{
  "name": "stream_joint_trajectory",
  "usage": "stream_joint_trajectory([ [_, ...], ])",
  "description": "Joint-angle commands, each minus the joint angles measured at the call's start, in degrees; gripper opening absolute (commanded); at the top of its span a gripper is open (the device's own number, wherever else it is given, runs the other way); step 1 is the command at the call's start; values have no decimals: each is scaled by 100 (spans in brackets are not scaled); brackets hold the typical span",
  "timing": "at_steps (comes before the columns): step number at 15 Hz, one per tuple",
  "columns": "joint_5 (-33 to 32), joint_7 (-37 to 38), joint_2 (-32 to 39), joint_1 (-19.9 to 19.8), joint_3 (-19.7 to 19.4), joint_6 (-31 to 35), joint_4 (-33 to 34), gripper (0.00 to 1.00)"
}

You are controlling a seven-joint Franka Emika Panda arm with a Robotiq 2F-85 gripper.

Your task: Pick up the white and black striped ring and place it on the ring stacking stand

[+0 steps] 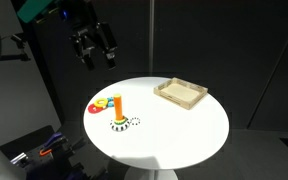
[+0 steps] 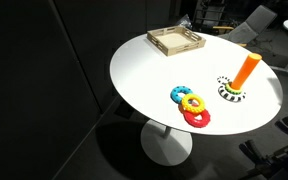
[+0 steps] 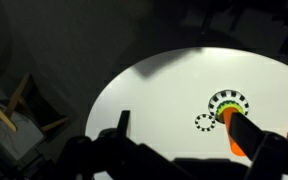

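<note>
The small white and black striped ring [image 1: 135, 122] lies flat on the round white table, just beside the stand; it also shows in the wrist view [image 3: 205, 122]. The ring stacking stand [image 1: 116, 108] is an upright orange peg, seen in both exterior views [image 2: 246, 70] and the wrist view [image 3: 239, 132]. A larger striped ring [image 3: 228, 101] and a green one sit around its foot. My gripper [image 1: 94, 48] hangs high above the table's edge, well apart from the ring. It is open and empty, with dark fingers at the bottom of the wrist view [image 3: 189, 140].
A shallow wooden tray [image 1: 181, 93] stands at one side of the table [image 2: 176, 40]. Red, yellow and blue rings [image 2: 190, 104] [image 1: 100, 104] lie in a cluster near the table's edge, next to the stand. Dark curtains hang on some sides of the table.
</note>
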Motion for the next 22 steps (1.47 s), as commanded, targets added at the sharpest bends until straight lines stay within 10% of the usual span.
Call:
stream_joint_trajectory([
  [1, -424, 440, 295, -268, 14, 345, -83, 100],
  [12, -732, 1553, 2007, -733, -32, 1989, -106, 100],
  [22, 876, 1251, 3072, -398, -144, 3352, -2, 100],
])
